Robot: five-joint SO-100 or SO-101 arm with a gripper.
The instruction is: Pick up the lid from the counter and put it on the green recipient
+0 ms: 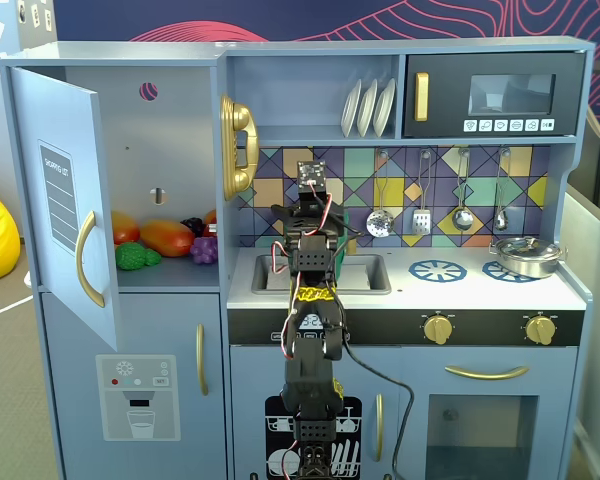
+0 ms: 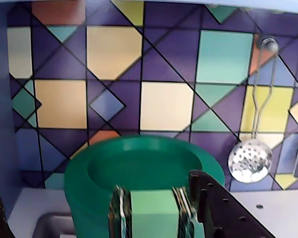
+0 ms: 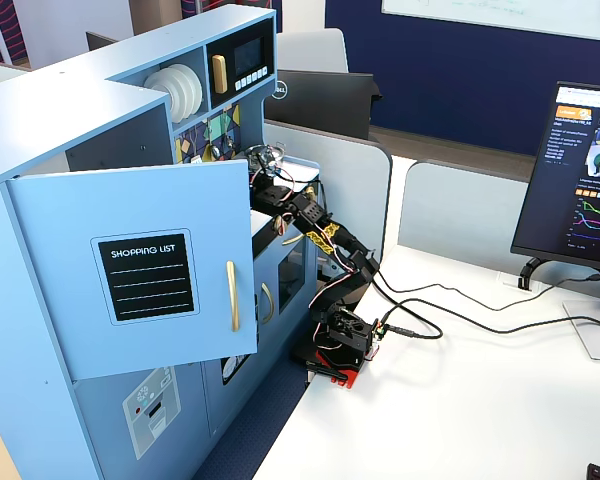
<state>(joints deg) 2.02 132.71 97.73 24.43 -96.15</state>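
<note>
Wrist view: jaws (image 2: 151,218) open around a pale green knob, which looks like the lid's handle. The lid (image 2: 144,168) sits right under the camera, a broad dark-green disc with a raised rim, filling the lower middle of the frame.

Under the lid's left edge there's a dark green wall, probably the pot (image 2: 89,213). Can't tell whether the lid is already seated on it or held just above; the rim line is hidden by the lid itself.

In a fixed view the arm (image 1: 310,300) reaches up from the kitchen front over the sink (image 1: 365,272) toward the tiled backsplash. The arm blocks both lid and pot there, so no confirmation from that side. The other fixed view is too far off and the door covers most of it.

Progress, my read:
- pick: done, lid is off the tabletop
- carry to pot: done
- seat on pot: can't tell if done
- left after that: back off

Silver pan (image 1: 525,257) on the right burner, well apart, not involved. Skimmer (image 2: 249,159) hangs on the wall just right of the lid.
</note>
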